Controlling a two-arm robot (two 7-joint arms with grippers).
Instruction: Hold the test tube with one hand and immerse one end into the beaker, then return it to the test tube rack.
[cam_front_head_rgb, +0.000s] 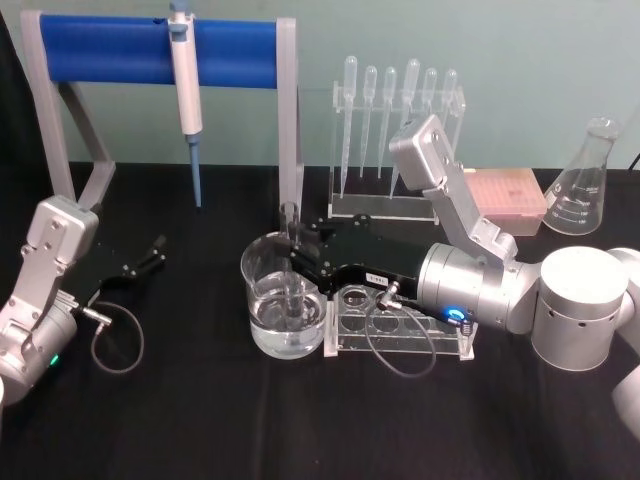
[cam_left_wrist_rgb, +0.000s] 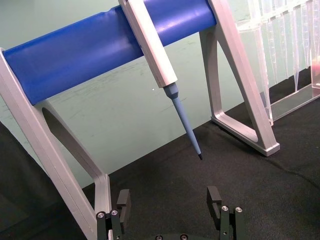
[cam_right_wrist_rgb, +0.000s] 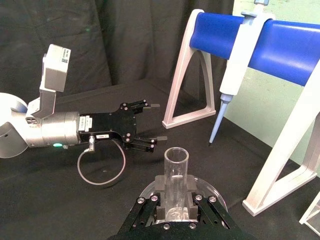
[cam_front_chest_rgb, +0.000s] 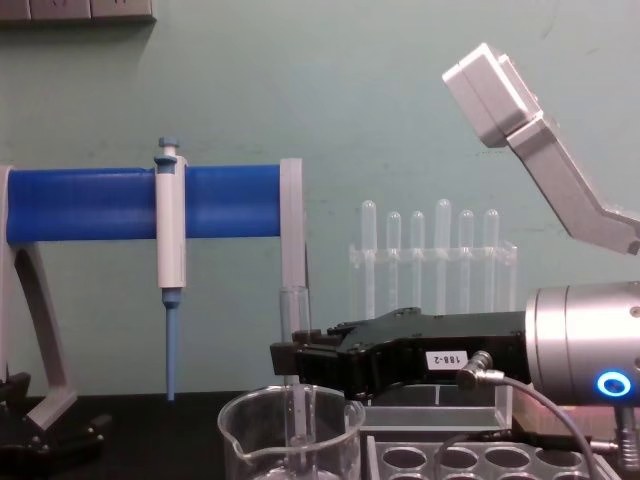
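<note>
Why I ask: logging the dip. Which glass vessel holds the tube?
The beaker, with the right gripper holding the test tube in it; the flask stands apart.

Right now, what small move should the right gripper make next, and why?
Probably lift straight up. The right gripper is shut on the tube, which stands upright with its lower end seemingly in water in the beaker. The rack is beside it, so the tube must clear the rim first. The left gripper rests open at left.
</note>
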